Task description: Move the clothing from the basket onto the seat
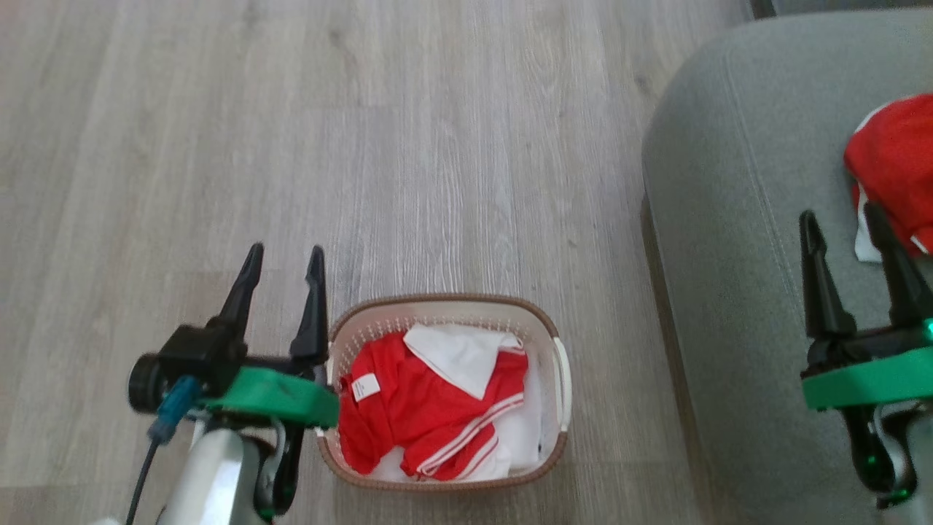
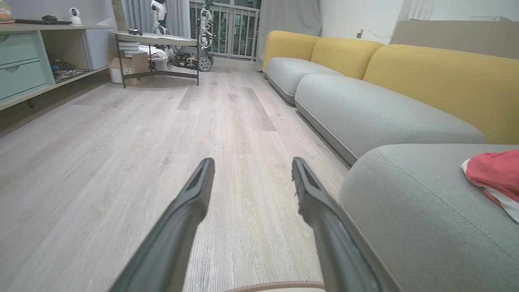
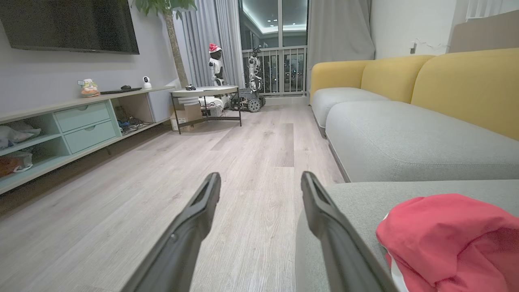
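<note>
The clothing [image 1: 430,408] mostly lies in the basket [image 1: 562,379]: a crumpled red heap with a white panel folded over the top, white stripes along one edge and a small label showing at the left. It covers most of the basket's bottom, with some white cloth showing under it. I cannot tell how many pieces are in the heap.

One red piece [image 1: 893,171] with white trim lies on the seat [image 1: 729,219], over toward the far right of the cushion and well apart from the basket. So I would judge the job partly done: one garment across, and the rest to go.

The basket stands on the floor [image 1: 364,146], just beside the seat's rounded corner, with a narrow strip of boards between them.

The left gripper [image 1: 286,251] hangs just beside the basket's left rim, fingers spread wide and holding nothing. It points out over the bare floor, not down at the cloth. The right gripper [image 1: 838,213] hovers above the seat close to the red piece, also wide and empty, with its fingers just short of the cloth.

The next reach, I would guess, falls to the left arm, since it is nearest the heap.
</note>
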You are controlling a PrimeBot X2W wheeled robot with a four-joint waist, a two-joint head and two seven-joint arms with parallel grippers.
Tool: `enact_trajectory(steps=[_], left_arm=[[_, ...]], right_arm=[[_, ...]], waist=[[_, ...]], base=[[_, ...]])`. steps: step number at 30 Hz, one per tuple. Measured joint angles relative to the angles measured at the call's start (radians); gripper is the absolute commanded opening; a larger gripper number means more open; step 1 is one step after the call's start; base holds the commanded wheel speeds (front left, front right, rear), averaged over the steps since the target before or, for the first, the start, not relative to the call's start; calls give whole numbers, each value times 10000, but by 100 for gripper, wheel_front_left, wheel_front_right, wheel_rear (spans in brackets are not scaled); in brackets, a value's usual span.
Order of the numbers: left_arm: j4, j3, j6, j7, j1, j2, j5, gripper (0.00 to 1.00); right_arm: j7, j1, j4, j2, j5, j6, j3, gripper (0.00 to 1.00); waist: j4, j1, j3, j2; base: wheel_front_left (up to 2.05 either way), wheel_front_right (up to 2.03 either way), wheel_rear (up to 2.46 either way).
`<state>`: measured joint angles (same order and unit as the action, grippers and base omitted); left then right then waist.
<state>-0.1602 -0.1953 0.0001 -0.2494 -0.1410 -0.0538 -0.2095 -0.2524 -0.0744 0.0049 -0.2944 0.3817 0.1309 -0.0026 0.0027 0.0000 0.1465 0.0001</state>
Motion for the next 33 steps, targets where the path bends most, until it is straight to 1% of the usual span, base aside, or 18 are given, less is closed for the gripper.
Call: enact_trajectory(steps=[6,13,20,22,27,28,33], left_arm=[[-591,-299,2,-2,-729,56,38,100],[-1760,-598,63,-2,-1651,75,-94,100],[-3538,-1068,186,0,-2841,88,-416,100],[-4113,-1241,207,0,-3223,92,-217,100],[-5701,-1480,194,0,-4004,117,-522,100],[-5701,-1480,194,0,-4004,117,-522,100],[-7118,-1605,167,0,-4832,119,-817,100]], right_arm=[[0,-582,-31,-234,203,0,94,100],[-2,-1350,-132,-337,464,0,130,100],[-2,-2046,-347,-548,700,0,109,100],[-2,-2306,-422,-579,713,0,96,100],[-4,-2803,-606,-683,865,0,71,100],[-4,-2803,-606,-683,865,0,71,100],[-31,-3320,-878,-763,970,0,58,100]], waist=[[-309,0,735,0],[-777,0,1680,0],[-1096,0,2816,0],[-1171,0,3147,-1],[-1361,1,3929,-1],[-1361,1,3929,-1],[-1570,1,4705,-1]], base=[[0,0,0],[0,0,0],[0,0,0],[0,0,0],[0,0,0],[0,0,0],[0,0,0]])
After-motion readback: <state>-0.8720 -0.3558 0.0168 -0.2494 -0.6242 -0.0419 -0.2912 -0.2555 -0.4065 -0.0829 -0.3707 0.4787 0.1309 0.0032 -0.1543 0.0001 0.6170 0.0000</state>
